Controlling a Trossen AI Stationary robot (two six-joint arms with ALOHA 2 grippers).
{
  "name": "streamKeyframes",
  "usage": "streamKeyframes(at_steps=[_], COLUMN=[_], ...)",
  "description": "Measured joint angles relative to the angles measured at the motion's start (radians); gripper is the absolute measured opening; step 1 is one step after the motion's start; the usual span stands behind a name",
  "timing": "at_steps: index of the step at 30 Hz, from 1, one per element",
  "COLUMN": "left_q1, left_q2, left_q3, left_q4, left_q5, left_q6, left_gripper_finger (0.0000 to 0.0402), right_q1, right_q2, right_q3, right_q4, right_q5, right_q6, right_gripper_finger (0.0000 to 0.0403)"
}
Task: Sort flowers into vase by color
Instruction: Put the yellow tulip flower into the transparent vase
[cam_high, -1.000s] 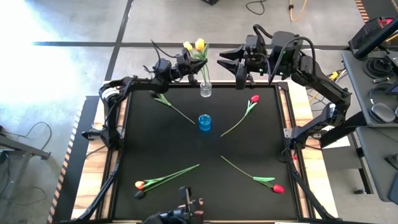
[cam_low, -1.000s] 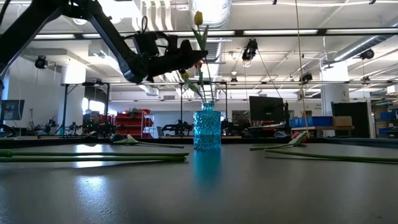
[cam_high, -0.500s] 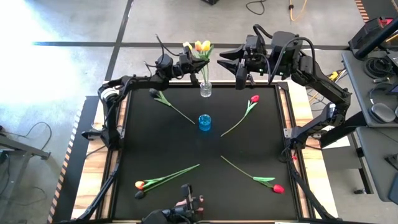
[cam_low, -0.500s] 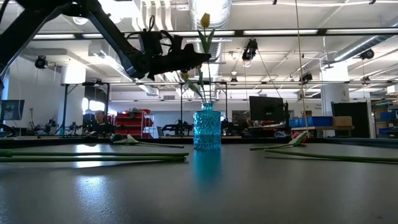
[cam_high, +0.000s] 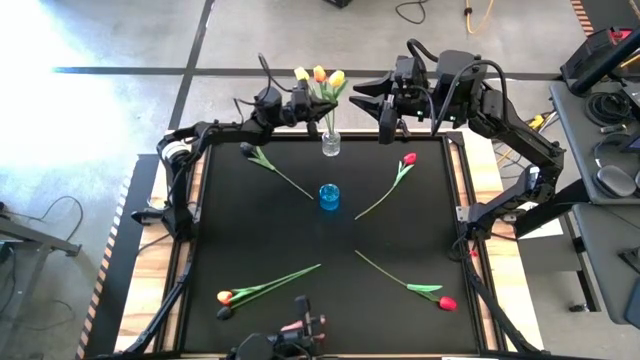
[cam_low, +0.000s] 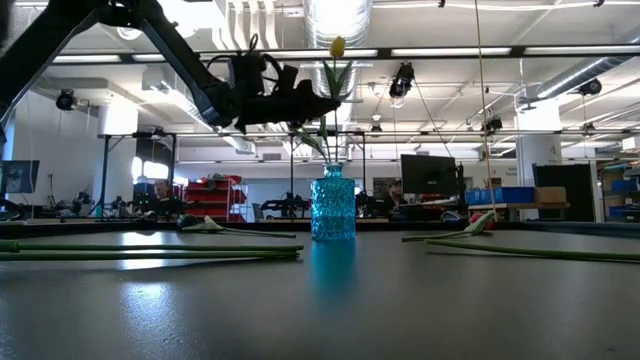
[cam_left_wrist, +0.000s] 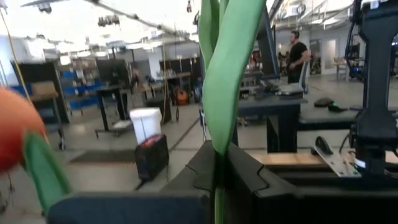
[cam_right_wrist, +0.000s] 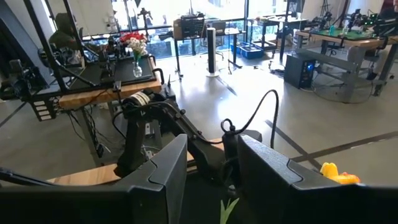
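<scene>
A clear vase (cam_high: 330, 144) stands at the table's far edge with a yellow head (cam_high: 302, 73) and an orange head (cam_high: 319, 72) above it. My left gripper (cam_high: 306, 100) is beside them, high over the table, and is shut on the stem of a yellow tulip (cam_low: 337, 46). That stem runs down toward the clear vase, which the blue vase (cam_low: 332, 208) hides in the low view. The blue vase (cam_high: 329, 196) stands at the table's middle. My right gripper (cam_high: 384, 108) hangs open, high at the far right, touching nothing. My left gripper pinches the yellow tulip's green stem and leaf (cam_left_wrist: 219, 155) between its two fingers, well below the head. The fingers lie about level, come from the table's left side and cross the stem. The tulip stands nearly upright in the hold, head up (cam_low: 337, 46), high above the table.
Loose tulips lie on the black mat: a red one (cam_high: 409, 158) at the far right, another red one (cam_high: 446, 301) at the near right, an orange one (cam_high: 224, 297) at the near left, and a stem (cam_high: 285, 178) at the far left.
My left gripper has tipped its fingers down toward level and edged toward the clear vase. The yellow tulip in it has swung more upright. Its head has moved toward the table's right, uncovering the orange head beside it.
</scene>
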Motion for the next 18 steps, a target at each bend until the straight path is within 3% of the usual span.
streamKeyframes(at_steps=[9, 18], left_q1=[0.0, 0.0], left_q2=[0.0, 0.0], left_q3=[0.0, -0.002], left_q4=[-0.05, -0.118], left_q5=[0.001, -0.008], left_q6=[0.001, 0.003], left_gripper_finger=[0.0029, 0.0011], right_q1=[0.0, 0.0], right_q2=[0.0, 0.0], right_q3=[0.0, 0.0], right_q4=[0.0, 0.0], right_q5=[0.0, 0.0], right_q6=[0.0, 0.003], right_gripper_finger=[0.0128, 0.0128])
